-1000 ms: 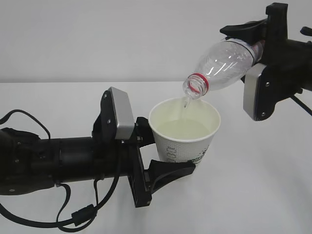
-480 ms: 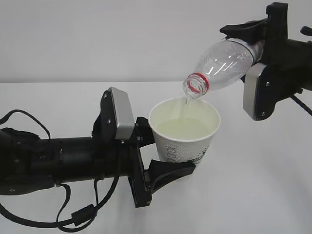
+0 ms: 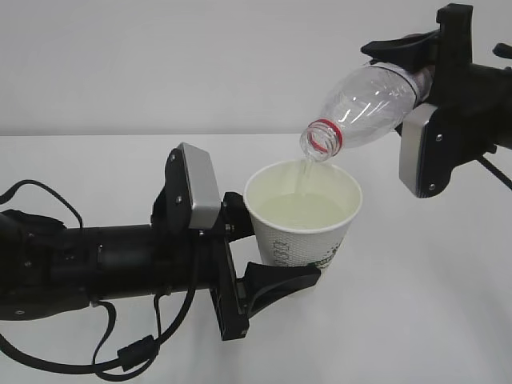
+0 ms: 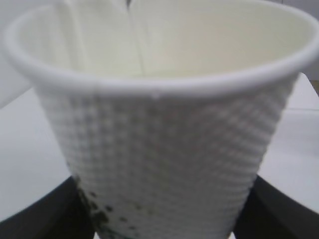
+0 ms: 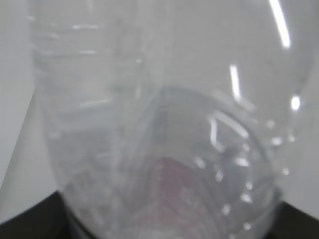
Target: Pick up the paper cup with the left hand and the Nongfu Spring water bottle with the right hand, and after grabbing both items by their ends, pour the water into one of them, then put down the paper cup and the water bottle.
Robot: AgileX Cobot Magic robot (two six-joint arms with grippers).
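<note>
White paper makes the paper cup (image 3: pixel 302 218), and everything else can be placed from it. To the left of the cup is the left hand (image 3: pixel 272 248), a black arm with a grey plate. Its two black fingers (image 3: pixel 282 282) pinch the lower part of the cup, one on each side, and hold it up off the white table (image 3: pixel 416 320). The cup stands upright and looks more than half full of the water (image 3: pixel 298 210).

Above the cup and to its right hangs the Nongfu Spring water bottle (image 3: pixel 364 104). It is tipped over, so its red-ringed mouth points down, just over the cup's rim. A thin stream falls from the mouth into the cup. Farther right, the right hand (image 3: pixel 428 76) grips the bottle by its bottom end.

The pouring step is going on now. The bottle looks almost empty. Next, the bottle should probably be turned back upright, slowly, with the cup kept level so nothing spills. Then both can go down on the table.
</note>
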